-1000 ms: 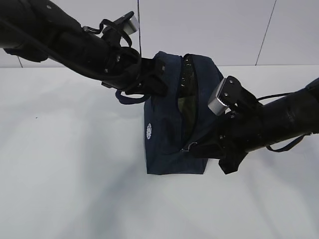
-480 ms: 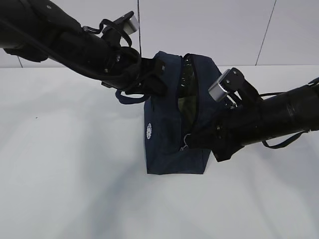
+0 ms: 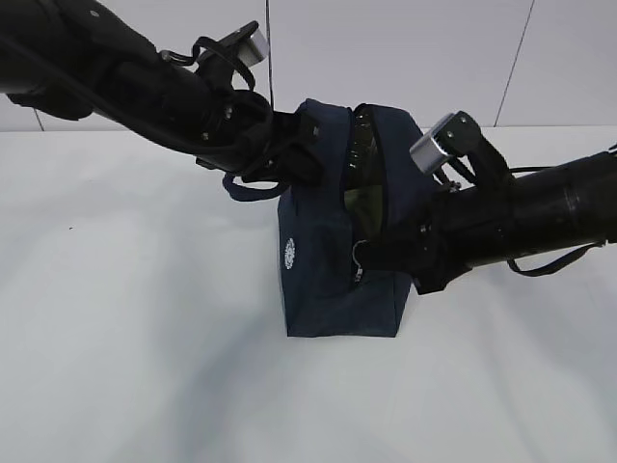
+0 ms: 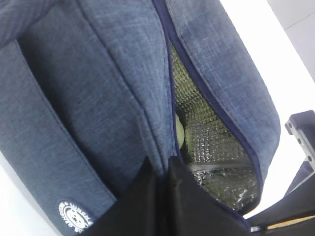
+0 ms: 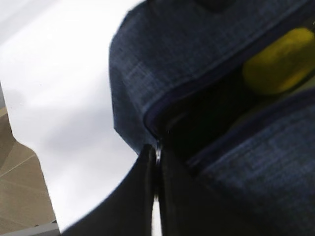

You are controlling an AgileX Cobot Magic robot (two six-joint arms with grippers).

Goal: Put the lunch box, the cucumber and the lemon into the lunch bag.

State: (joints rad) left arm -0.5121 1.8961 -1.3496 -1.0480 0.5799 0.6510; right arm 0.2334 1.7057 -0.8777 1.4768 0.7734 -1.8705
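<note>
Looking along the table, we see the lunch bag point(image 3: 333, 260) standing upright on the white table point(image 3: 135, 367) between our two arms, a boxy dark navy fabric bag with a small white round logo point(image 3: 287, 255) low on its near face and a loop handle point(image 3: 253, 190) hanging off its left side. Its zipper is partly undone, leaving a slit down the front through which the quilted olive-silver lining point(image 4: 206, 137) shows.

Our left gripper point(image 4: 162, 169) presses its jaws together on the bag's fabric edge just beside the zipper track, high on the bag's left shoulder in the exterior view. Past those jaws, inside the opening, a pale green rounded shape point(image 4: 179, 132) sits against the lining; we cannot tell what it is.

Our right gripper point(image 5: 156, 157) has its jaws pinched nearly flush on a thin bright sliver at the end of the zipper opening, where the metal ring pull point(image 3: 358, 270) hangs in the exterior view. Just beyond and above those jaws, within the dark gap, lies the lemon point(image 5: 280, 61), bright yellow and oval. The cucumber and lunch box are hidden from us.
</note>
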